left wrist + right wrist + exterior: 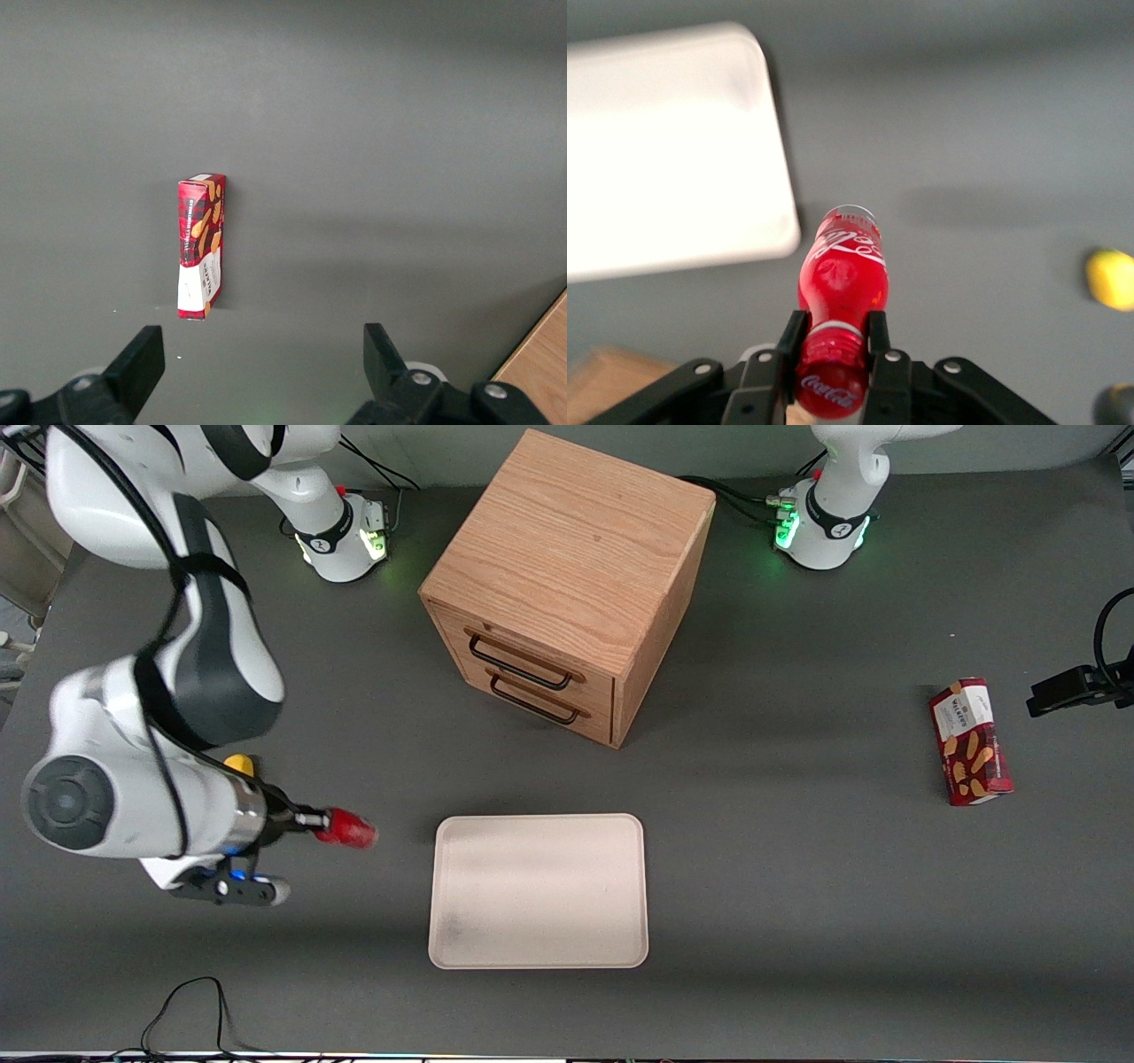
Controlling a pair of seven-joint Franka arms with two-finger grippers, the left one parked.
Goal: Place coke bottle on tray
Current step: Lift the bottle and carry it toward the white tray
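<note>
Gripper (833, 341) clamped on neck of coke bottle (843, 266), bottle held upright above table (797, 886), beside tray (539, 890) toward working arm's end, clear of its rim. Wooden drawer cabinet (567, 584) farther from camera than tray. Red snack box (970, 741) toward parked arm's end.

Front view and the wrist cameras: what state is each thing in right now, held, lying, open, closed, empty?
coke bottle: gripped near its cap end, lifted off the table, not yet over the tray.
gripper: fingers shut on the bottle, beside the tray, toward the working arm's end.
tray: flat on the table, nothing on it.
drawer cabinet: both drawers closed.
snack box: lying on the table, untouched.
yellow object: resting on the table.
</note>
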